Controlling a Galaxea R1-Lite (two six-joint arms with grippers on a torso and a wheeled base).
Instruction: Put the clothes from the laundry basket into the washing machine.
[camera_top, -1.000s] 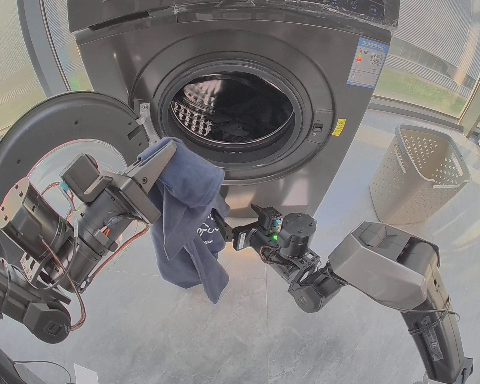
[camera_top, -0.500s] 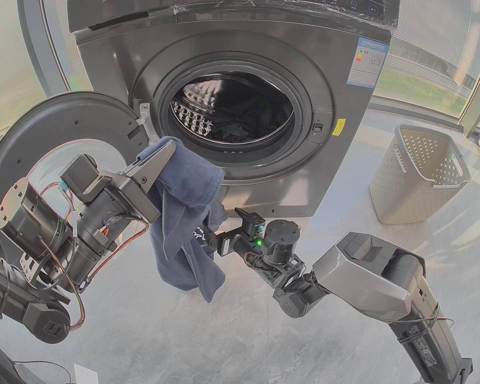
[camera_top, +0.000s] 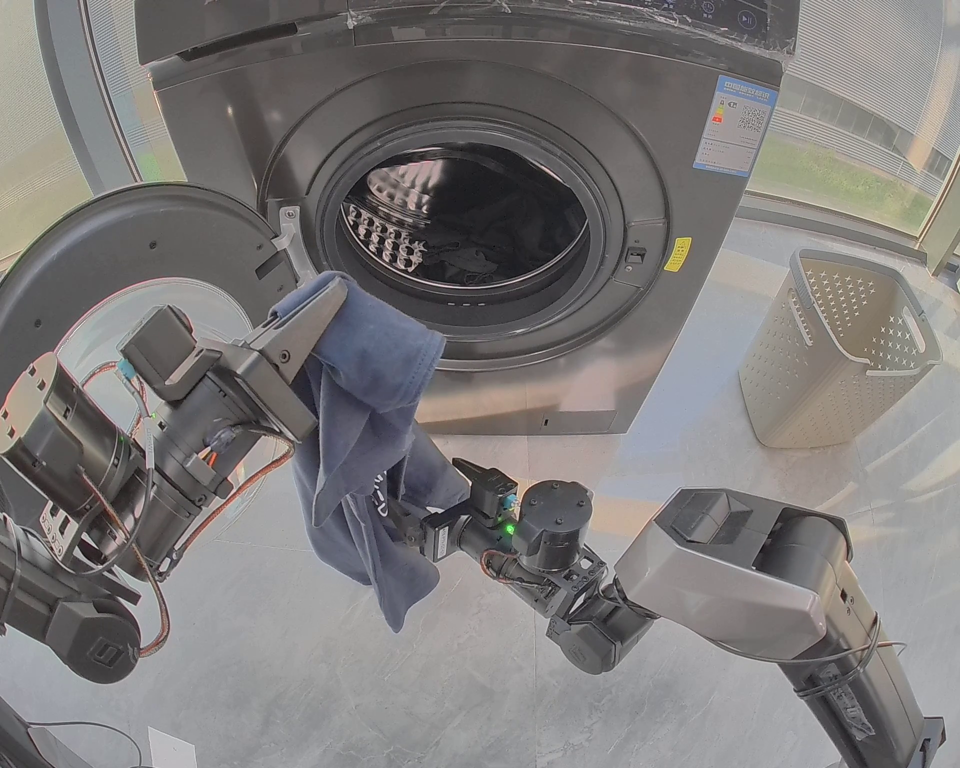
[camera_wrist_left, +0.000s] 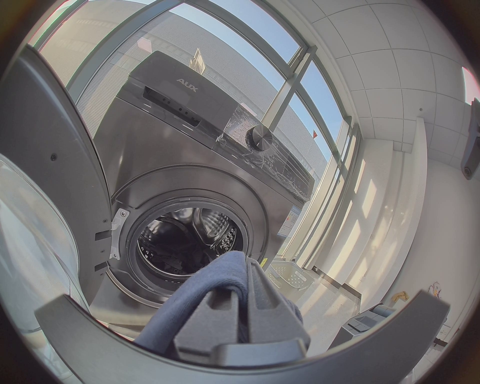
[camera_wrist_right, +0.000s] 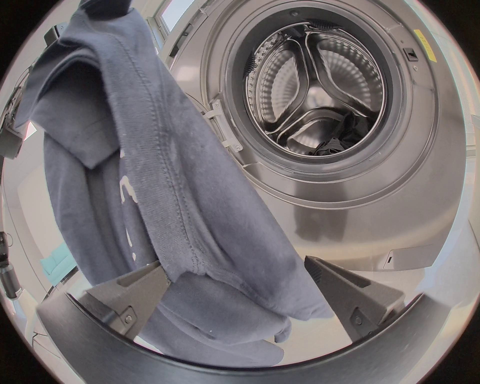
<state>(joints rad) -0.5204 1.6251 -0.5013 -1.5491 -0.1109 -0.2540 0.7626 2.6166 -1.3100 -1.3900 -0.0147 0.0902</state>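
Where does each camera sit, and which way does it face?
Head view: on the head, facing down at the washer; both arms show, left gripper shut on the shirt.
Left wrist view: on that wrist, facing the drum; left gripper shows.
Right wrist view: on that wrist, facing shirt and drum; open right gripper shows.
All share washer and shirt.

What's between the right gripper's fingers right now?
The blue shirt: its hanging lower folds fill the gap of the open right gripper, as the right wrist view shows.
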